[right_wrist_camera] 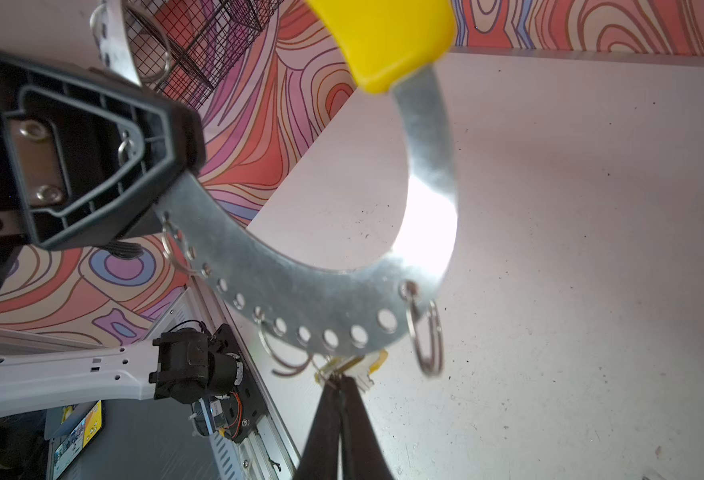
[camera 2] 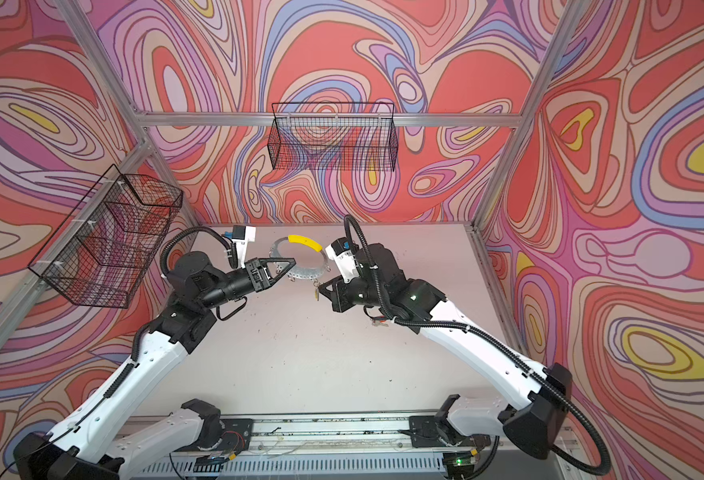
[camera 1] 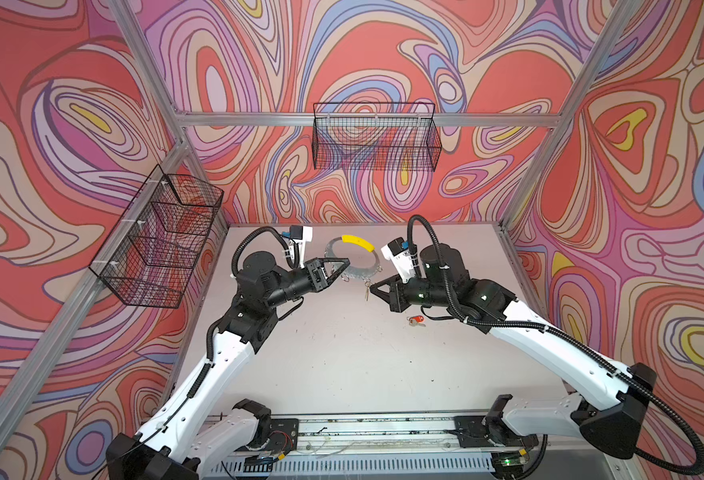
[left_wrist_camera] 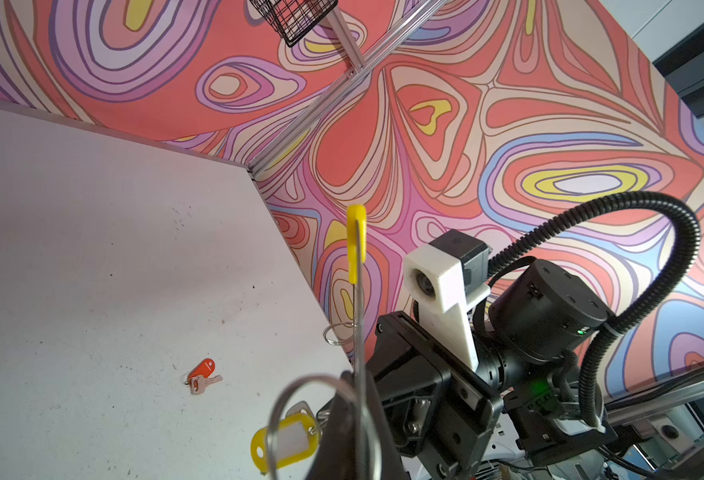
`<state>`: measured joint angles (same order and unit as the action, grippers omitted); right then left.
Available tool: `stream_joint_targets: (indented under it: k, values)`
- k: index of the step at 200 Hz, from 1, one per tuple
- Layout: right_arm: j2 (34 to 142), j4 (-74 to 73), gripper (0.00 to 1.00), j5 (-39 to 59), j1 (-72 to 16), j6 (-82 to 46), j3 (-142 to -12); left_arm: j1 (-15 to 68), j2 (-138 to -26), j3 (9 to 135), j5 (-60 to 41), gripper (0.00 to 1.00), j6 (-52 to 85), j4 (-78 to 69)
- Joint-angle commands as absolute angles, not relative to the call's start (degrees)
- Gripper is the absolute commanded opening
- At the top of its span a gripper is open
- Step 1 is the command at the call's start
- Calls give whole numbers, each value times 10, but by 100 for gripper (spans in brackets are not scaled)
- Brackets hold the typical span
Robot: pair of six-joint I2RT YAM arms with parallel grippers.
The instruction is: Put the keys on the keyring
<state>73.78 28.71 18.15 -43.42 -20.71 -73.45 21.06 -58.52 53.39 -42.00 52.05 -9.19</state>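
Note:
My left gripper is shut on the rim of the keyring, a flat grey ring with a yellow arc, and holds it upright above the table. In the right wrist view the keyring shows a row of holes and several wire split rings. My right gripper is shut on the yellow-tagged key, just under the keyring's lower rim. That key also shows in the left wrist view. The red-tagged key lies on the table under my right arm.
A white table carries the scene. One black wire basket hangs on the back wall and another on the left wall. Aluminium frame posts stand at the table's corners.

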Motion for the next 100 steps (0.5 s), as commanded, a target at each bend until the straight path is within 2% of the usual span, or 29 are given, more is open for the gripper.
stream_joint_targets:
  k: [1,45,100]
  values:
    - [738,279,0,190,-431,-212,-728,213,-575,548,-428,0,518,-122]
    - [740,260,0,212,-431,-217,-713,214,-578,543,-429,0,538,-144]
    - [734,169,0,251,-431,-249,-674,213,-582,535,-426,0,592,-197]
